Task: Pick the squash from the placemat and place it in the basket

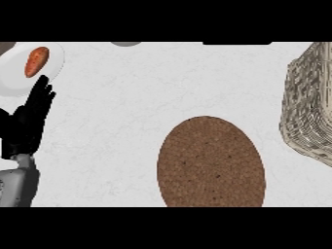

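While the orange squash (36, 61) lies on a white plate (10, 78) at far left, the left robot hand (23, 121) stands just below it, fingers straight, grasping nothing. Bare tabletop (125, 107) separates it from the brown placemat (210, 163) and the wicker basket (308, 121) at the right edge.

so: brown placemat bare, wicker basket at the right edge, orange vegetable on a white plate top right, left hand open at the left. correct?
One thing is off: the white plate with the orange vegetable is top left, not top right, as the head view shows. The rest holds: brown placemat bare, wicker basket at the right edge, left hand open at the left.
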`<state>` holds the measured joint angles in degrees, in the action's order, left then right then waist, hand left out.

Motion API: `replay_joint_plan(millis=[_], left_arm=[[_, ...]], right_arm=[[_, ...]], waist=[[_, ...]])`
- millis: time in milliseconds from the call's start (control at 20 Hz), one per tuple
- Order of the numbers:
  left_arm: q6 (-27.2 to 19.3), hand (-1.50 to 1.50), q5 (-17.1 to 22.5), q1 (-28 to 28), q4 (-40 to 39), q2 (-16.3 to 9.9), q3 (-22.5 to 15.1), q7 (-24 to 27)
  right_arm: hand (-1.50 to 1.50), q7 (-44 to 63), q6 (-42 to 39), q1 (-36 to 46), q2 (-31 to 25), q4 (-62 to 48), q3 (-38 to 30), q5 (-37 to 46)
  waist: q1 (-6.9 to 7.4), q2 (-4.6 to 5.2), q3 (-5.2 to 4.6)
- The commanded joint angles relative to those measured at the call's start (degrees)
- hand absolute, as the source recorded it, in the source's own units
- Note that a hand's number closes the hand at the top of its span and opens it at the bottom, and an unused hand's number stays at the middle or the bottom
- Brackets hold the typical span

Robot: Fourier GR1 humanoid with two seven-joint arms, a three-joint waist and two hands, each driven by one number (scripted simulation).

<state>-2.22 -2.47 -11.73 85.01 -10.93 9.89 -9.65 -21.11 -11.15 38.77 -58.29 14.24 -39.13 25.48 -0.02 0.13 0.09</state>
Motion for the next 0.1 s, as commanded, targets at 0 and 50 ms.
replay_joint_plan(millis=[0,50], left_arm=[[-0.14,0.0,-0.22,0.07,-2.96,0.35,0.49,3.65],[-0.55,0.0,-0.51,-1.87,-0.44,-0.27,-0.06,-1.23]], right_arm=[[-1.5,-7.08,-6.81,-7.17,-3.78,-1.34,-3.05,-3.84],[-1.5,-7.55,-6.3,-7.57,-4.09,-1.49,-3.14,-4.11]], waist=[[-0.31,0.09,0.01],[0.2,0.13,0.06]])
